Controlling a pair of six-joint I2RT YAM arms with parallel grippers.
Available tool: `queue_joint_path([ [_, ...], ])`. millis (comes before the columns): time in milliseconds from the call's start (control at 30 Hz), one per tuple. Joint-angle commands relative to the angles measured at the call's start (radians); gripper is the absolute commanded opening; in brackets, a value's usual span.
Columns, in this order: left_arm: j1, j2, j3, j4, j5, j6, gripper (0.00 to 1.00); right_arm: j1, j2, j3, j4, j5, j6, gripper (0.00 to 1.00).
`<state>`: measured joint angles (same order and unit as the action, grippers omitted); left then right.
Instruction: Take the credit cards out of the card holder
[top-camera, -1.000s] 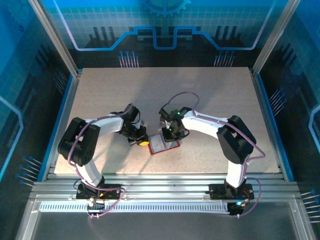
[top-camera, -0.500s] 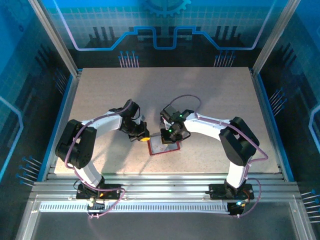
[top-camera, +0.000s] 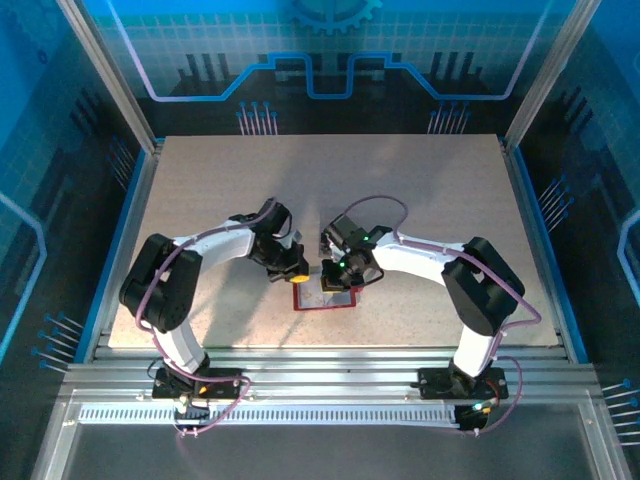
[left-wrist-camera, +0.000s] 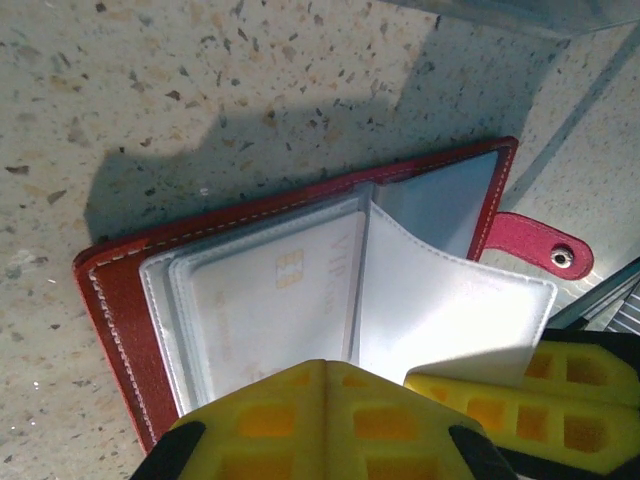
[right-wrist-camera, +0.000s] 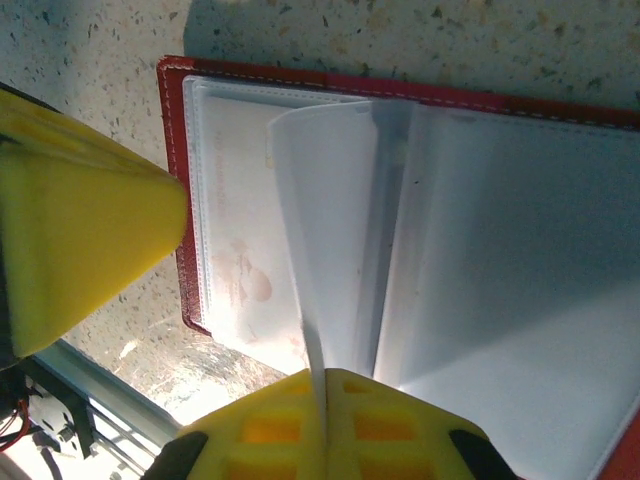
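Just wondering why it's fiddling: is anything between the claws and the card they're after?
Yes. The pale card lies inside a clear sleeve of the open card holder, so plastic covers it. The right claw seems to pinch a loose leaf standing up beside it.

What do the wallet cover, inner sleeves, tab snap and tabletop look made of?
Card holder cover: red leather or faux leather, matte, pale stitching along the edge.
Sleeves: soft translucent plastic, glossy; one page curls up and a card shows through.
Snap: small shiny disc, probably metal.
Tabletop: beige speckled, matte, stone-like composite or laminate; can't tell which.
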<state>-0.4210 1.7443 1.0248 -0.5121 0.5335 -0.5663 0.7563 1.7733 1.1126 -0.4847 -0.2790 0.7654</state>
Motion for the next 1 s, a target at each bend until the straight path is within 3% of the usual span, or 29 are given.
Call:
queue_joint_path([
  [0, -0.015, 0.017, 0.026, -0.014, 0.035, 0.025, 0.0, -0.011, -0.034, -0.026, 0.014, -0.018, 0.018, 0.02],
  [267, -0.02, 0.023, 0.018, -0.018, 0.028, 0.027, 0.0, -0.039, -0.074, -0.015, -0.17, 0.162, -0.071, 0.25],
  [533, -0.025, 0.022, 0.014, -0.011, 0.029, 0.019, 0.0, -0.043, -0.112, 0.025, -0.258, 0.23, -0.099, 0.29],
  [667, -0.031, 0.019, 0.004, -0.006, 0.028, 0.015, 0.0, -0.044, -0.118, 0.04, -0.211, 0.171, -0.092, 0.29],
  [967, -0.042, 0.025, -0.015, 0.009, 0.04, 0.008, 0.0, -0.072, -0.05, -0.052, 0.149, -0.148, 0.034, 0.24],
])
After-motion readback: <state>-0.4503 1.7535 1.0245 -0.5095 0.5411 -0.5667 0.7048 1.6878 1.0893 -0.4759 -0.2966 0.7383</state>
